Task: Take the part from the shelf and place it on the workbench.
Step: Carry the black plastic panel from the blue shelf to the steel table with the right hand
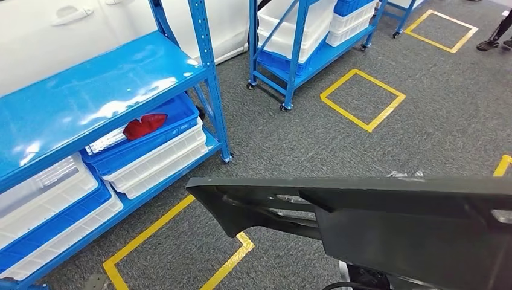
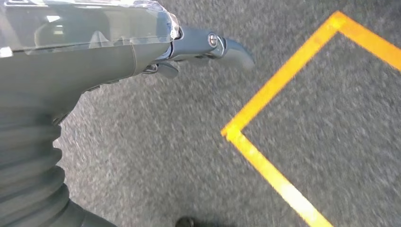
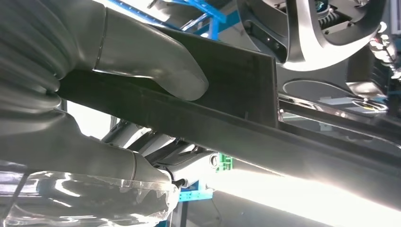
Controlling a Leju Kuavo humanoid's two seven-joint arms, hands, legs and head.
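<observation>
A long dark grey moulded part (image 1: 392,223) stretches across the lower half of the head view, carried above the carpet, and it hides both hands there. In the right wrist view my right hand (image 3: 85,151) grips this part (image 3: 246,127), with the thick grey thumb (image 3: 156,61) pressed on one face and the palm under the other. In the left wrist view my left hand (image 2: 118,52) hangs over the grey carpet with a finger stretched out and nothing in it.
A blue shelf (image 1: 90,96) stands at the left, with white and blue bins below; one bin holds a red part (image 1: 144,125). A wheeled blue rack (image 1: 302,54) stands further back. Yellow tape squares (image 1: 362,98) mark the carpet. A person's feet (image 1: 495,36) show at the far right.
</observation>
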